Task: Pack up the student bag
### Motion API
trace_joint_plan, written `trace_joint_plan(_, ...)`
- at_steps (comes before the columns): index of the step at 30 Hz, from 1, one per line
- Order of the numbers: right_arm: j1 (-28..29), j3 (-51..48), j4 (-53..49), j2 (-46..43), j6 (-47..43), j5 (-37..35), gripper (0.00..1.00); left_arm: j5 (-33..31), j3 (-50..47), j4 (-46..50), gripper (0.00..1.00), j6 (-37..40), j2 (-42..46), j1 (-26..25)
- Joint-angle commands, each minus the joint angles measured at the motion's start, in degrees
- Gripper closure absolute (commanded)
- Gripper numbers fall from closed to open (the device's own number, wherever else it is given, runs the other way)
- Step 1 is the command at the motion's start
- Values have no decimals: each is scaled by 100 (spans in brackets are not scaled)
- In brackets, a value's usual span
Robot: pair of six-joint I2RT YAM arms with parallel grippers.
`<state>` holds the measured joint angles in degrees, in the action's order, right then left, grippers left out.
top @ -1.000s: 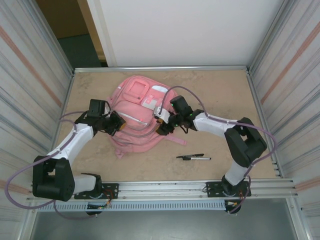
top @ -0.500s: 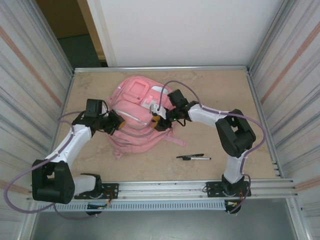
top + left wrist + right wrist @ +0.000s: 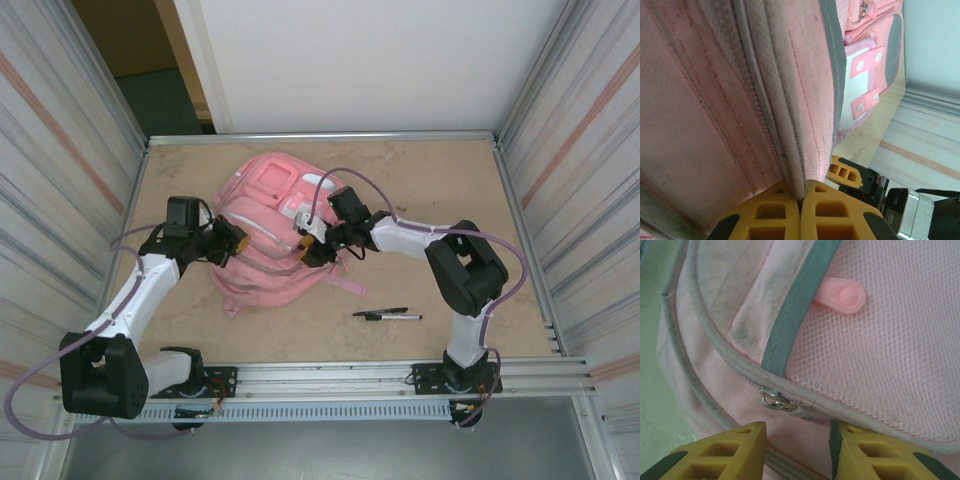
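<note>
Pinching a seam (image 3: pixel 790 125) of the large soft pink fabric backpack (image 3: pixel 262 200) is the left pincer (image 3: pixel 801 196); the right pincer (image 3: pixel 797 437) (jaws partly apart) faces a metal zip slider (image 3: pixel 775 402).

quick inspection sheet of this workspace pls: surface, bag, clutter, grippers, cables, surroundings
surface: tan table, aluminium rail along its near edge
job's things: pink student bag lying flat, left of centre; zip slider on its side
clutter: two pens side by side, right of the bag and apart from it
grippers: left gripper shut on a fold of the bag's zip seam; right gripper open, fingers either side of the zip, just short of the slider
cables: purple cables looped along both arms, the right one arcing over the bag
surroundings: pale striped walls on both sides, white panel behind
</note>
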<state>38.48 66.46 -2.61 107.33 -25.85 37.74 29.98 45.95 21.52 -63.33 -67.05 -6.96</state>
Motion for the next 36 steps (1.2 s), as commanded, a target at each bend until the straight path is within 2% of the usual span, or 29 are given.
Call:
trace_joint_plan(1, 177, -206, 1043, 65, 882, -693, 56, 469, -35, -443, 100, -170, 324, -42)
trace_joint_plan(3, 250, -360, 1465, 30, 1281, -1946, 50, 465, -131, -578, 100, -247, 348, -42)
trace_joint_plan(4, 269, -387, 1498, 39, 1328, -2205, 49, 473, -147, -621, 100, -249, 337, -36)
trace_joint_plan(11, 6, -598, 2114, 135, 2556, -1469, 47, 536, -260, -695, 100, -229, 366, -38)
trace_joint_plan(13, -130, -671, 2366, 174, 2624, -1012, 58, 568, -214, -607, 100, -112, 342, -24)
trace_joint_plan(15, -199, -662, 2335, 168, 2392, -472, 79, 579, -214, -585, 100, -99, 341, -25)
trace_joint_plan(17, -194, -720, 2163, 4, 2013, -90, 88, 554, -242, -628, 100, -131, 328, -16)
trace_joint_plan(20, -159, -982, 2088, -254, 1129, 304, 88, 521, -124, -525, 100, 27, 221, 19)
trace_joint_plan(24, 31, -1085, 1844, -425, 201, -124, 88, 299, -354, -799, 100, -239, 167, 2)
trace_joint_plan(30, 318, -991, 907, -687, -1107, 60, 92, 163, -549, -1009, 100, -359, 153, 19)
trace_joint_plan(32, 329, -1019, 818, -761, -1119, -11, 90, 176, -498, -962, 100, -287, 105, 27)
trace_joint_plan(34, 171, -1130, 1048, -774, -743, 30, 70, 335, -417, -926, 100, -213, 58, 28)
trace_joint_plan(36, -64, -1336, 1591, -831, -121, -41, 65, 464, -403, -931, 100, -242, 58, 11)
